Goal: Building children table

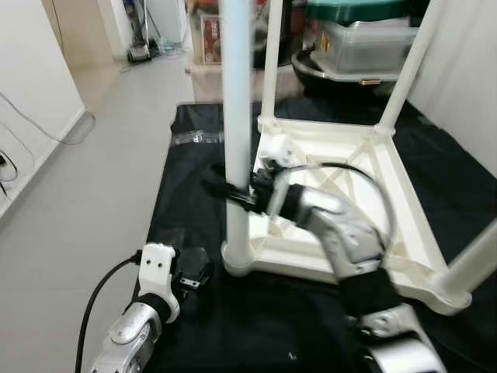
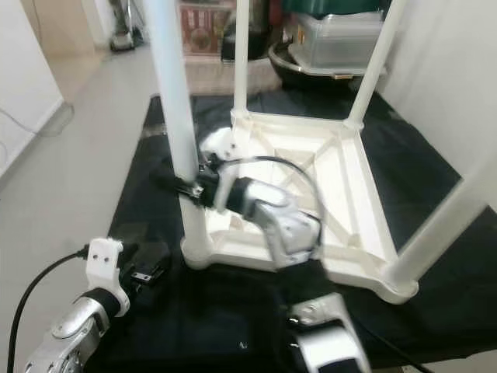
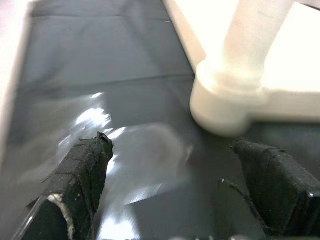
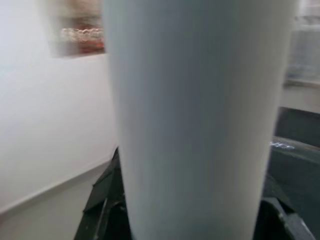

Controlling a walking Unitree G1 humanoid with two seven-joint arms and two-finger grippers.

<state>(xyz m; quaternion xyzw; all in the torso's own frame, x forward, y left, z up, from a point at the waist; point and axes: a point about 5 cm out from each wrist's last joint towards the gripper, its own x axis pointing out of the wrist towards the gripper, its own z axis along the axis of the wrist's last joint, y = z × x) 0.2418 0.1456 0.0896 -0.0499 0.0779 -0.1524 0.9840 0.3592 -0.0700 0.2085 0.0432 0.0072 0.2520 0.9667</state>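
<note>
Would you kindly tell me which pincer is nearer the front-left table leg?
Right. The right pincer grips the leg; the left pincer rests open beside its base.

White table [image 1: 404, 194], black mat [image 1: 194, 194], black-fingered silver arms, pale grey floor [image 1: 93, 179]

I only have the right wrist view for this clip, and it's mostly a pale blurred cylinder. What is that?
Observer: It's a table leg, standing upright in the near left corner socket of the upturned white table. The right gripper is closed around it partway up.
Operator: Are the other legs fitted?
Observer: Three more legs stand at the other corners, for instance the far right one.
Operator: What's the table resting on?
Observer: A black cloth spread on a table top.
Operator: And the left arm?
Observer: The left gripper sits on the cloth beside that corner, fingers apart, holding nothing.
</note>
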